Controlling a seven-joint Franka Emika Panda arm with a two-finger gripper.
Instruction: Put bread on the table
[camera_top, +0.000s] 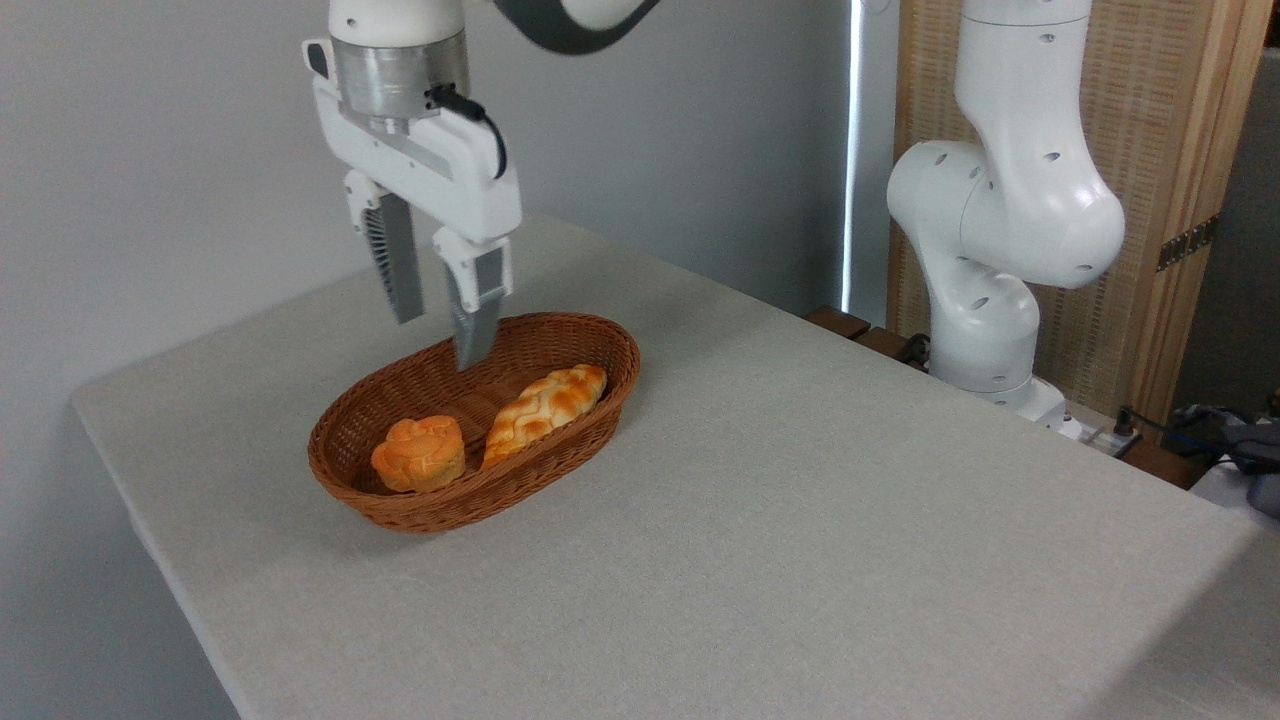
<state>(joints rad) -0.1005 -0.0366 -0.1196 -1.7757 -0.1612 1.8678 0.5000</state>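
The bread (419, 455), a small round orange-golden bun with a lobed top, lies in the left end of a brown oval wicker basket (560, 455). The table (800, 520) is a wide top covered in light grey-beige cloth. My gripper (440, 335) hangs open above the back of the basket, fingers pointing down, nothing between them. It is above and slightly behind the bun, apart from it.
A longer pale braided loaf (548, 403) lies in the basket to the right of the bun. The arm's white base (990, 300) stands at the table's far right edge, in front of a wooden screen. Cables lie at the far right.
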